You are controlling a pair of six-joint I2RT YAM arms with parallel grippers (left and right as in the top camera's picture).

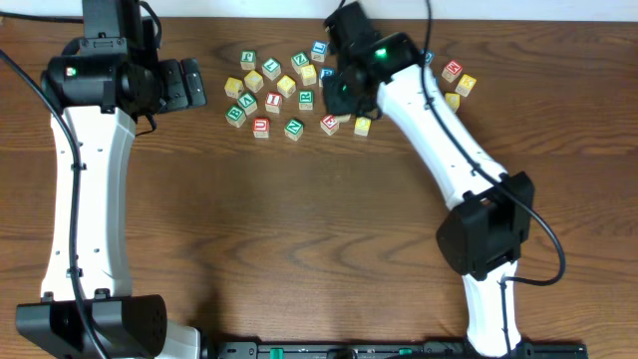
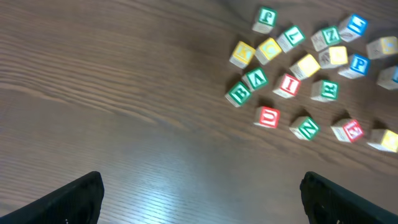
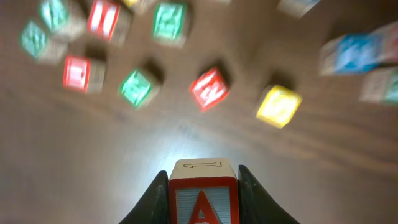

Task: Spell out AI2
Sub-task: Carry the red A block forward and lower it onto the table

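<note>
The overhead camera looks straight down on the whole desk from far up, with both arms in frame and the cube cluster near 12 o'clock. The left wrist camera looks down at a slant from high over the desk, with the left tool at 6 o'clock and the cluster at 2 o'clock. The right wrist camera sits low and close. Its picture is blurred, with the right tool and its red A cube at 6 o'clock and the cluster toward 12 o'clock. All 3 views share that cluster.

A green B cube, red U cube and green N cube lie apart on the wooden table.
</note>
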